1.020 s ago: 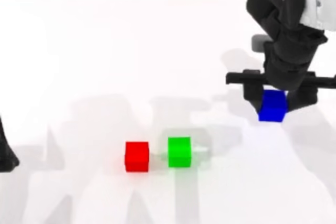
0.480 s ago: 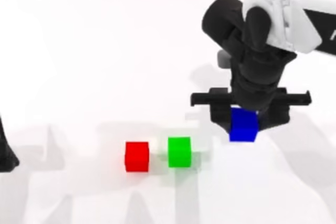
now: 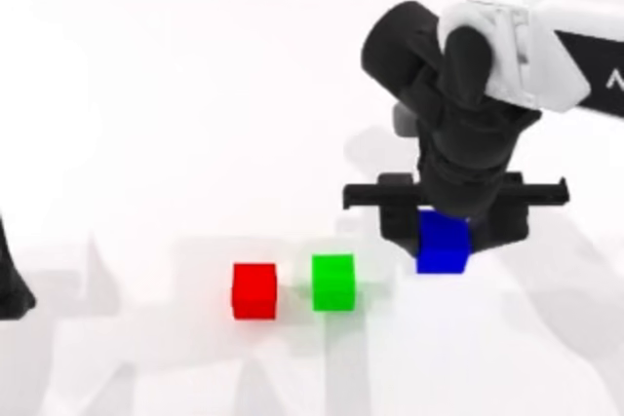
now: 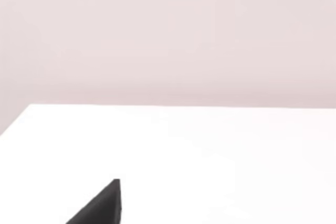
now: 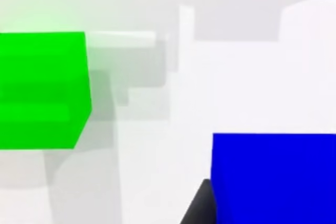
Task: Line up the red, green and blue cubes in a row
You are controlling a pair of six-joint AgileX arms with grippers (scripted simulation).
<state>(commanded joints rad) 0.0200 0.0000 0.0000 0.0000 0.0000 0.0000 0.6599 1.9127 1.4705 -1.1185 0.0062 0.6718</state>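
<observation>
The right gripper (image 3: pixel 445 231) is clamped on the blue cube (image 3: pixel 444 243), with one black finger on each side of it, and stands over the table (image 3: pixel 195 124) to the right of the green cube (image 3: pixel 333 283) and slightly farther back in the top view. The gripper body is matte black with a straight crossbar; the arm segment behind it is a smooth white shell. The upper part of the blue cube is covered by the gripper, and whether the cube touches the table cannot be determined. In the right wrist view the blue cube (image 5: pixel 273 177) is cut off by the frame edge and only a sliver of dark finger shows beside it; the green cube (image 5: pixel 42 90) lies beyond, apart from it. There are three cubes, one of each colour, all plain, flat-faced and sharp-edged. The red cube (image 3: pixel 254 290) rests just left of the green cube with a narrow gap between them. The left arm (image 3: pixel 12 284) is parked at the table's left edge, mostly out of frame; the state of its gripper cannot be determined.
</observation>
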